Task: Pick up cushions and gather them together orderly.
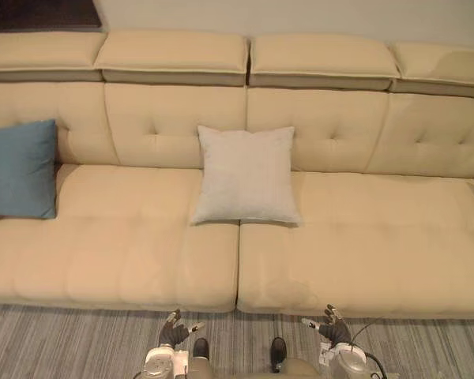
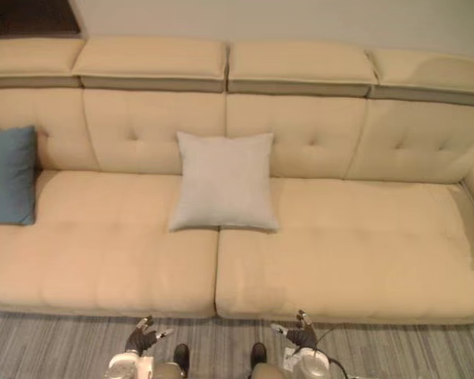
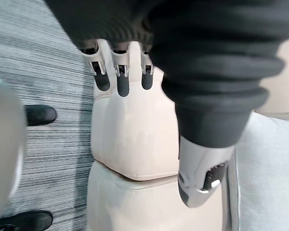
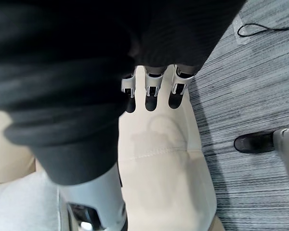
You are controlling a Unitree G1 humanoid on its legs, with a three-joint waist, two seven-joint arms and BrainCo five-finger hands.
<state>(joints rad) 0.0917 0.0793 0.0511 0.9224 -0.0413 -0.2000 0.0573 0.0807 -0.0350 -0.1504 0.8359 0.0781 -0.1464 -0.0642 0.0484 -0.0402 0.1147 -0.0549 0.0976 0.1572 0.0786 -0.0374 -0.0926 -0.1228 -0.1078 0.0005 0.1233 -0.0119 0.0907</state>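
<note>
Left eye view: white cushion (image 1: pixel 246 175) at centre, leaning upright on sofa (image 1: pixel 363 237) backrest, its base over seam between two seat pads. Blue cushion (image 1: pixel 20 168) at 9 o'clock, also propped on backrest, well apart from white one, bare seat pad between them. Left hand (image 1: pixel 174 332) at 7 o'clock, right hand (image 1: pixel 332 325) at 5 o'clock, both over striped carpet (image 1: pixel 63 339) near sofa front edge. Fingers of both spread loose, holding nothing.
</note>
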